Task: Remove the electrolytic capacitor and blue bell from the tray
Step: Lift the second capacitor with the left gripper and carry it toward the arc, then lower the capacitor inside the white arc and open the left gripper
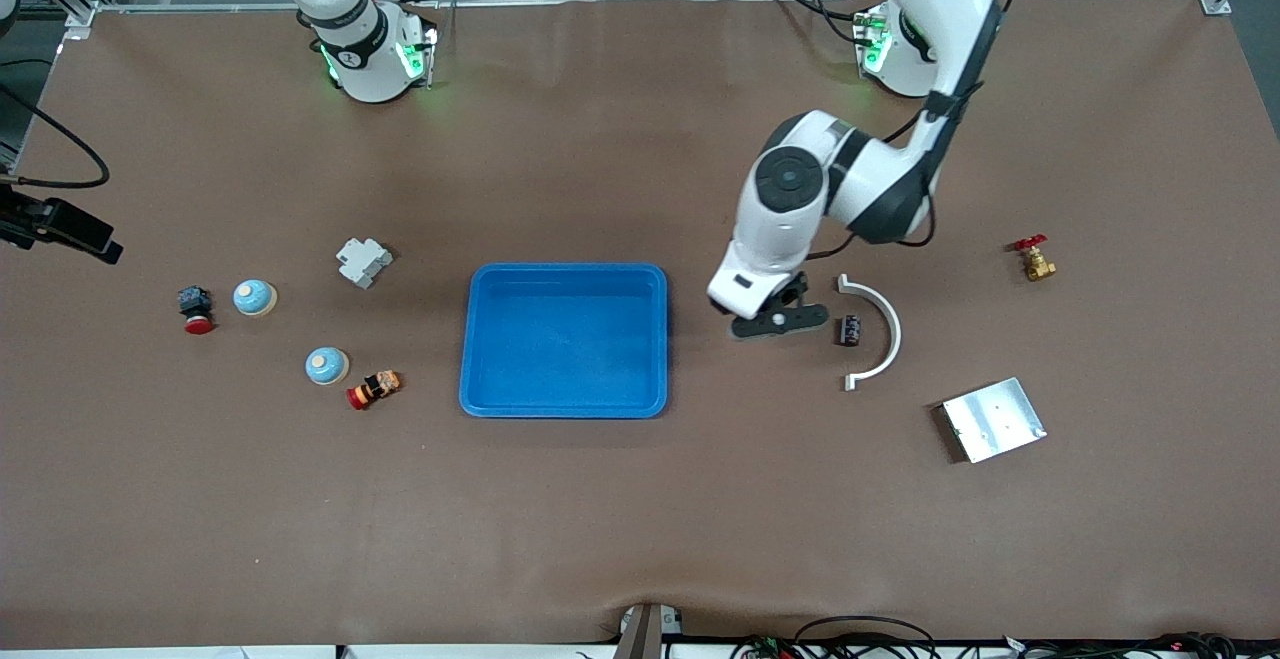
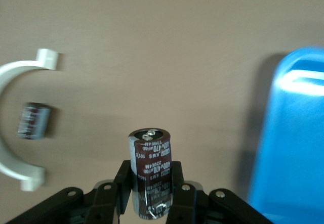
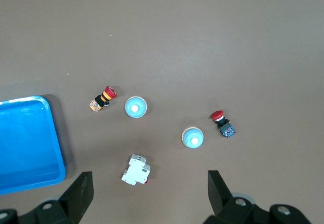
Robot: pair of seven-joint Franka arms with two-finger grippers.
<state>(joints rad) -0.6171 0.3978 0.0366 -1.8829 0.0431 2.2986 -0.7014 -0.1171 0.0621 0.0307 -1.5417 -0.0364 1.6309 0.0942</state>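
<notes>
The left hand is clamped on a capacitor, a short dark cylinder with a metal top, and hangs some way over the counter beside the tray, toward the left arm's end. The capacitor looks small, light and stiff, with a smooth sleeve that could slip or roll. The round body is the place to grip it, as the fingers do now, well clear of the terminals on top.

The right hand waits high over the right arm's end of the counter with its fingers apart and nothing between them.

By count: two capacitors, the held one and a second lying on the counter inside the curve of a white half-ring. There are two blue bells, both on the counter toward the right arm's end, well apart from the tray. They are low domes, probably hard and light, best pinched across the sides. The tray holds nothing, so the task looks nearly done.
</notes>
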